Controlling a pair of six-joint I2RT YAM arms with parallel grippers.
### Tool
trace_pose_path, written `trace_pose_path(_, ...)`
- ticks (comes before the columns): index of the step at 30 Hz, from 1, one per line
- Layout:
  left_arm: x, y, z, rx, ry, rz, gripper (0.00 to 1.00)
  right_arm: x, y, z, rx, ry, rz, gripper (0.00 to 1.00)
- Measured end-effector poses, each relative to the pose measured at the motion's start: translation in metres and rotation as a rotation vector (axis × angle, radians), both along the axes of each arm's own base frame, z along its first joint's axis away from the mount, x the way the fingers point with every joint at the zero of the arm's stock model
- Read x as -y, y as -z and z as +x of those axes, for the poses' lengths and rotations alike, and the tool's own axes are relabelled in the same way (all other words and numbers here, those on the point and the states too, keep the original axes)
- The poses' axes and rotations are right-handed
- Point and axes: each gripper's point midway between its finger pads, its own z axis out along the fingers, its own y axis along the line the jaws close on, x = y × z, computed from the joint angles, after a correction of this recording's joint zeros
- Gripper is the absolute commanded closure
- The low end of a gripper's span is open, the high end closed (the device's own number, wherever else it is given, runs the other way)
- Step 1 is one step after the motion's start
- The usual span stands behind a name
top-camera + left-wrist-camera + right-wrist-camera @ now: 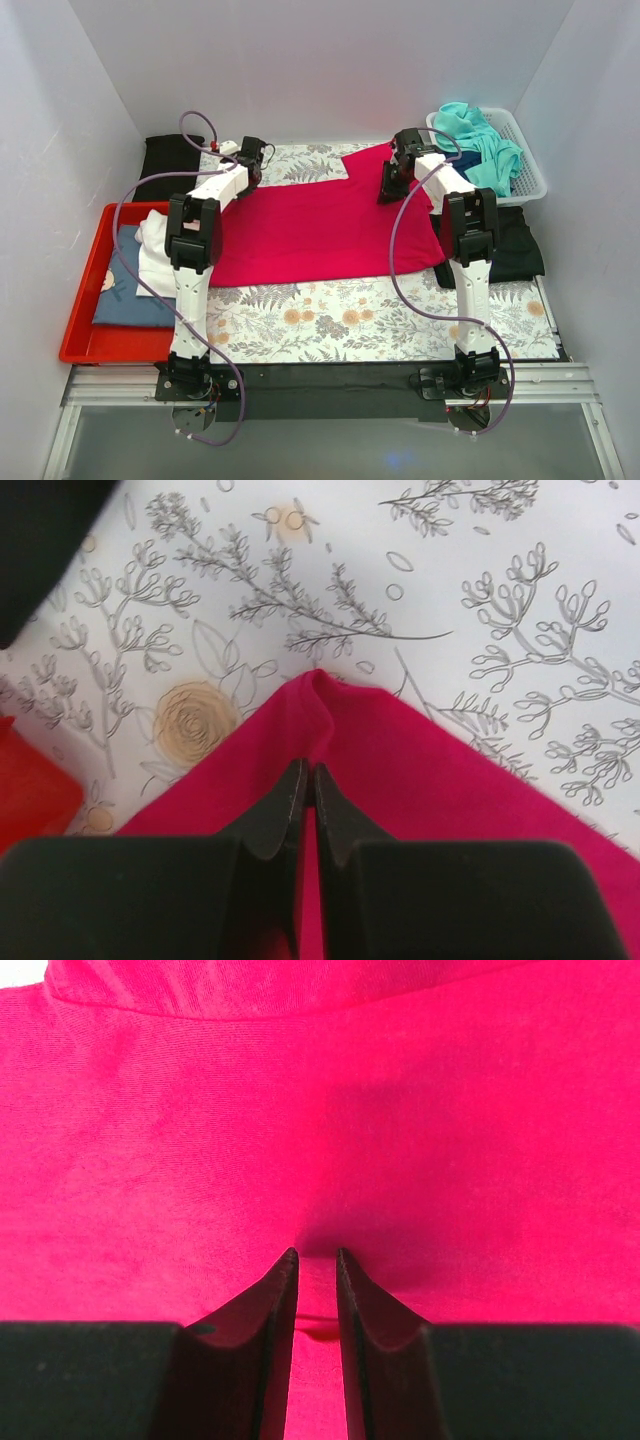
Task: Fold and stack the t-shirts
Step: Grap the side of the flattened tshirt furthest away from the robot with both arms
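Top external shows the red shirt (pixel 320 225) spread flat on the cover (pixel 400 320), mid-table, between the tray (pixel 80 345) and the basket (pixel 530 160). At the shirt's far-left corner the left gripper (pixel 308 772) is clenched on a raised ridge of cloth. At the far-right part the right gripper (pixel 317 1255) is over a pucker, jaws still part open with red fabric between them. The cloth looks light, soft and limp. It will likely sag and drag between the two holds, so edge or corner grips, lifted together, suit it. Whether the left pinch takes one layer or more is hard to tell. The right wrist view shows only red. A black shirt (pixel 515 255) lies partly hidden behind the right arm.
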Motion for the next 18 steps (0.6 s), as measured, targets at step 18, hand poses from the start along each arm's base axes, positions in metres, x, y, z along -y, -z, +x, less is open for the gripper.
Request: trace_pose_path(18, -0.002, -0.102, -0.046, 0.138, 0.023, -0.08, 1.0, 0.004, -0.063, 0.04, 0.175, 0.045, -0.024, 0.68)
